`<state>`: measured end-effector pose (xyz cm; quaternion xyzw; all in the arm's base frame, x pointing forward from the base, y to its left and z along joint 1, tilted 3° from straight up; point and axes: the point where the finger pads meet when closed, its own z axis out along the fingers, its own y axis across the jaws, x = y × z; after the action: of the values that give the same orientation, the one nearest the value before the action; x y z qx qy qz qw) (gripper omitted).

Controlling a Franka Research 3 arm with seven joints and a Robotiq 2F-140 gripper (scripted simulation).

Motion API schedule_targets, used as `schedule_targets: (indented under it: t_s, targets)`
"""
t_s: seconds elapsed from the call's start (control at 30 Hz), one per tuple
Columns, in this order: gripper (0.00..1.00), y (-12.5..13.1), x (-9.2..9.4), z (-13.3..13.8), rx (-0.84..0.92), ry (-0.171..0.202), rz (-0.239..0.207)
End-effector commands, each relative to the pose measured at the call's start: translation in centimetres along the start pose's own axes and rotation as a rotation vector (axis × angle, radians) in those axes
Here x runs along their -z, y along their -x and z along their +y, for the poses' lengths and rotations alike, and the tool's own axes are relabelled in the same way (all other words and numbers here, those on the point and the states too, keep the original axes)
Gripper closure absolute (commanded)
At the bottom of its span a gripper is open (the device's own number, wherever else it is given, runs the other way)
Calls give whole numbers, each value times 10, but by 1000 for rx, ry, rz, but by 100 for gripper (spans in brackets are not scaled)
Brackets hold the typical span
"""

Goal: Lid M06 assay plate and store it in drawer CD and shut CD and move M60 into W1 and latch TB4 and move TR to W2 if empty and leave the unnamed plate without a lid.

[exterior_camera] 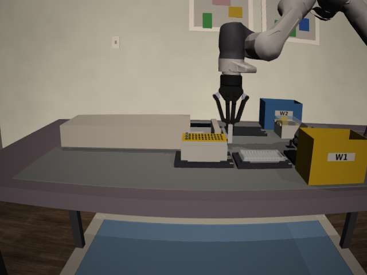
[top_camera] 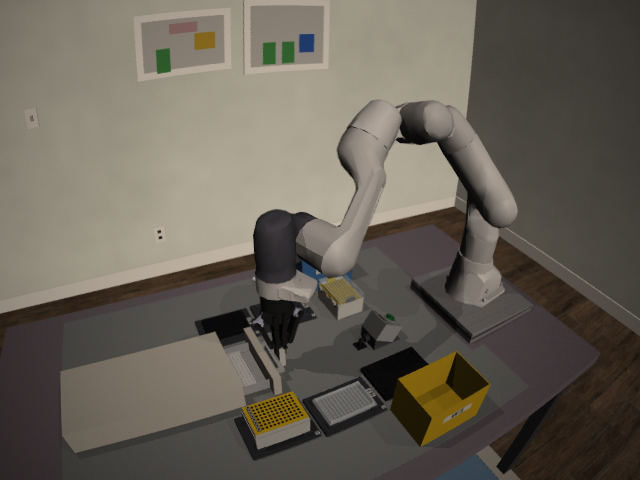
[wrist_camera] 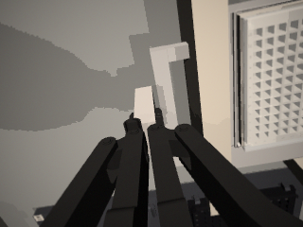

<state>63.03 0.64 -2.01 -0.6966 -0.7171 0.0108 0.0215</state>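
Pressing its tightly closed, empty gripper against the handle of the cooler's drawer, the arm is hovering low; the white plate is lying inside the part-open drawer.

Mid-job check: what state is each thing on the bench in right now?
End effector: shut, empty, at the drawer handle.
CD drawer: partly open.
White plate: flat inside the drawer.
Clear plate: in its nest.
Bin W1: upright.
Tip box TB4: latch unclear.
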Motion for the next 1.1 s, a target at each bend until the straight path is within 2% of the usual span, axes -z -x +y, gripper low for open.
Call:
schedule_targets:
  t_s: [0.0,1.07]
  targets:
    - [100,1,-1,5,10,-1,-3]
    - [100,1,-1,39,10,-1,-3]
